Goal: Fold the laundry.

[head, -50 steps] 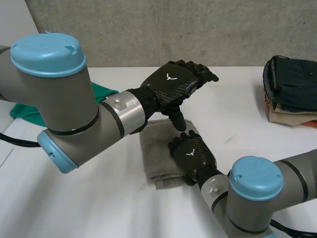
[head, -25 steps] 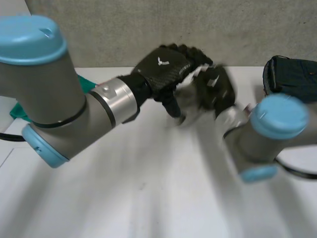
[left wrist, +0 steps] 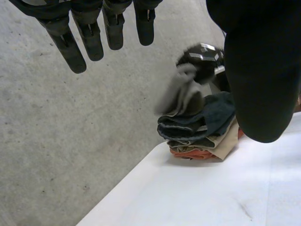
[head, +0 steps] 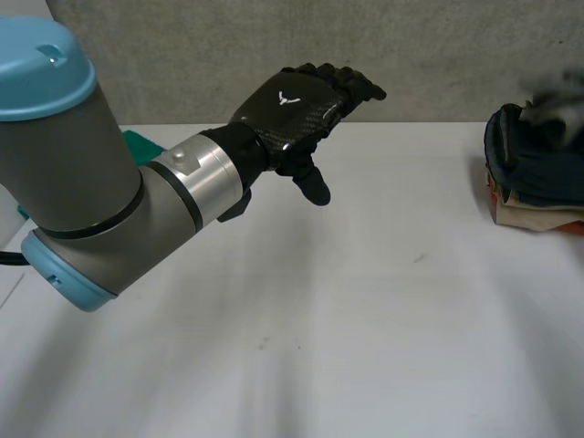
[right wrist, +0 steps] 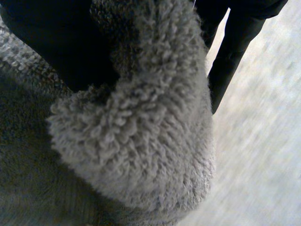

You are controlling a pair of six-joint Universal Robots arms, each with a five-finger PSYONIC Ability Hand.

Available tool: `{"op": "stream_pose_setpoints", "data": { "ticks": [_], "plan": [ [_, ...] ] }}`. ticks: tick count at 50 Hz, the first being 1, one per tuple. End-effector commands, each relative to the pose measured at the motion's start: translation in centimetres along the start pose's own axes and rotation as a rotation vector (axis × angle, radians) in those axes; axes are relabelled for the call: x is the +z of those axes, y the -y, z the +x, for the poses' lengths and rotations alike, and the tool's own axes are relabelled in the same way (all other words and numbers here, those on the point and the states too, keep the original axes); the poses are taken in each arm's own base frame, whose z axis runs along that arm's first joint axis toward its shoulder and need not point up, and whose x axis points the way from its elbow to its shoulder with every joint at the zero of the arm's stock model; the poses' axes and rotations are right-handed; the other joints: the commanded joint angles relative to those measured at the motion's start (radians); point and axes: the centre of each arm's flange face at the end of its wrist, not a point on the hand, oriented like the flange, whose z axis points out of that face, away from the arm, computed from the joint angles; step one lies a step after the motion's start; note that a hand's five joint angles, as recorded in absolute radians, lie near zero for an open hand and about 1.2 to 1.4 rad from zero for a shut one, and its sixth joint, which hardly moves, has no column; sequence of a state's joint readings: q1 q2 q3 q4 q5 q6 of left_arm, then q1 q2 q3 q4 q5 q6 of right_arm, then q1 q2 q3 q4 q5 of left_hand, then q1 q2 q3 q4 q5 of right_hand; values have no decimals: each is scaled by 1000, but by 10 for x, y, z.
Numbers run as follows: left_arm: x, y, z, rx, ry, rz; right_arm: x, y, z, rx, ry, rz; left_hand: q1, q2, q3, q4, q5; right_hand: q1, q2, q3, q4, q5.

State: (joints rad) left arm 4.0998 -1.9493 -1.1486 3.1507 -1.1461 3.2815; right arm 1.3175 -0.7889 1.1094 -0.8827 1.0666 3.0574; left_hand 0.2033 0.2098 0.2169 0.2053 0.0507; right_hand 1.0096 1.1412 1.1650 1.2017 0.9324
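Towel (left wrist: 181,96) moved off mid-table: right hand (left wrist: 203,55) now carries it, fingers clenched round it, at far right just above the folded stack (left wrist: 200,126). Left hand (head: 290,108) hovers mid-table, fingers released, well apart; right nearer.

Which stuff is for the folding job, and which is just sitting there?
For the job: grey towel in the right hand; folded stack; green cloth, probably waiting; left hand, open.
Just there: white table; grey wall.
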Motion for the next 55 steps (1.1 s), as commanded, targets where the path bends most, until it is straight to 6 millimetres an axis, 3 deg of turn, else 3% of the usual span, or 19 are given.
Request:
{"op": "stream_pose_setpoints", "data": {
  "ticks": [1,6,11,15,16,21,28,35,41,45,46,49,51,52,53,55],
  "plan": [
    [3,-10,4,-12,-11,-23,-47,-79,15,71,81,-158,16,10,2,14,-6,387,255,231,195,289],
    [3,-10,11,-13,-28,-23,-59,-80,33,62,101,-173,16,10,2,14,-6,387,255,231,195,289],
    [3,-9,15,-16,-35,-21,-51,-57,39,34,142,-135,16,10,2,14,-6,387,255,231,195,289],
    [3,-7,19,-17,-44,-19,-46,-42,44,24,134,-125,16,10,2,14,-6,-716,-848,-872,-908,-814],
    [2,-7,19,-16,-45,-18,-45,-33,46,23,128,-126,16,10,2,14,-6,-835,-967,-990,-1027,-932],
    [1,-2,26,-15,-61,-8,-46,3,54,74,78,-200,16,10,2,14,-6,-835,-967,-990,-1027,-932],
    [-2,7,33,-14,-75,14,-63,39,81,124,-108,-401,16,10,2,14,-6,-835,-967,-990,-1027,-932],
    [-7,25,34,-56,-78,57,-68,104,104,-11,-259,-474,16,10,2,14,-6,-835,-967,-990,-1027,-932],
    [-15,52,32,-57,-72,134,-62,144,108,-121,-353,-422,16,10,2,14,-6,-835,-967,-990,-1027,-932],
    [-21,69,28,-53,-57,185,-44,199,71,-139,-300,-237,16,10,2,14,-6,-835,-967,-990,-1027,-932],
    [-22,71,27,-52,-53,193,-41,213,47,-130,-251,-175,16,10,2,14,-6,-835,-967,-990,-1027,-932],
    [-26,83,22,-43,-33,226,-41,222,10,-112,-168,-97,16,10,2,14,-6,-835,-967,-990,-1027,-932],
    [-29,89,15,-34,-6,239,-45,229,-28,-84,-67,-23,16,10,2,14,-6,-835,-967,-990,-1027,-932],
    [-32,93,1,-23,40,250,-48,232,-42,-74,-28,-4,16,10,2,14,-6,-835,-967,-990,-1027,-932],
    [-33,94,-8,-18,74,253,-57,236,-68,-52,50,24,22,15,8,20,0,-835,-967,-990,-1027,-932],
    [-36,95,-30,-5,148,250,-70,236,-94,-22,132,25,25,18,11,23,3,-835,-967,-990,-1027,-932]
  ]
}}
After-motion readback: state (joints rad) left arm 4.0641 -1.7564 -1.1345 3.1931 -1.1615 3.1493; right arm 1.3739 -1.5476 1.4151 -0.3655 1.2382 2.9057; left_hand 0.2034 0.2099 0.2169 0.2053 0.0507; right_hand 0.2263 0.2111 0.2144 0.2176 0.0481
